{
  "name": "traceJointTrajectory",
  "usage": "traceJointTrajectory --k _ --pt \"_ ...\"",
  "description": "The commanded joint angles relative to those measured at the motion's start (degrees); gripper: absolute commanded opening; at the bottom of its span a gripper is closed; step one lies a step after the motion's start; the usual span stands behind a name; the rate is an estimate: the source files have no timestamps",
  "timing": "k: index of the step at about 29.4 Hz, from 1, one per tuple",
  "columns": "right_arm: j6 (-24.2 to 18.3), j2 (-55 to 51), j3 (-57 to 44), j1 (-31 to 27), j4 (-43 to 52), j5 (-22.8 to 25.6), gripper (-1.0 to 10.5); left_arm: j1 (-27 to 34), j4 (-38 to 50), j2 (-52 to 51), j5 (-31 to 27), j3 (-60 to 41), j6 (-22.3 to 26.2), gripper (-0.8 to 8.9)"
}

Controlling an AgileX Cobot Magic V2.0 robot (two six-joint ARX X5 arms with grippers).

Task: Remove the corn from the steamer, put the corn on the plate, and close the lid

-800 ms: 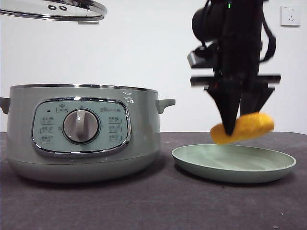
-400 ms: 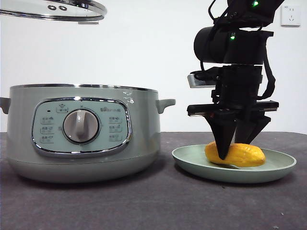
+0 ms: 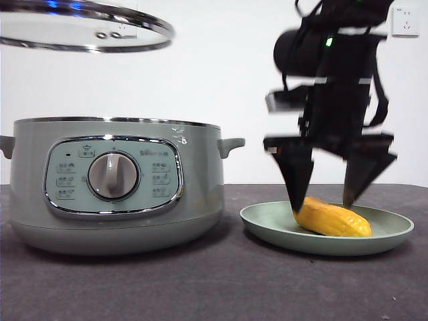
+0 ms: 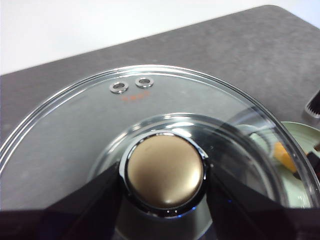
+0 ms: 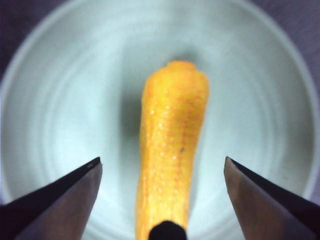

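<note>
The short, glossy yellow-orange corn cob is lying on the shallow round pale-green plate, which is sitting just beside the large sage-green electric steamer pot on the dark table. My right gripper is hanging over that plate with its black jaws spread wide, one on each side of the cob and clear of it. My left gripper is clamping the knob of the round glass, chrome-rimmed lid, holding it high above the open pot.

Black arm, tapered black end effector jaws, looped cables, green indicator light (small)
</note>
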Motion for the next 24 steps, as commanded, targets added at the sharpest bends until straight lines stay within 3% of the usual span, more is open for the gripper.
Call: traceJointTrajectory --k 1,15,19,24 --pt "0.6 -4.3 -0.6 0.1 -0.6 0.0 4.1 -0.6 4.2 1.9 1.3 0.5 -1.7 -0.09" --pt "0.6 -22.1 -0.6 -1.6 -5.4 0.2 4.1 -2.0 8.5 13.8 2.6 0.5 -1.9 -0.09" --pt "0.3 -25.9 -0.6 -3.0 -8.7 4.3 4.1 -2.7 8.5 17.3 3.0 0.5 -1.9 -0.09" --pt "0.1 -26.8 -0.6 -4.9 -11.5 4.5 4.1 -2.7 6.7 18.0 3.0 0.5 -1.9 -0.09"
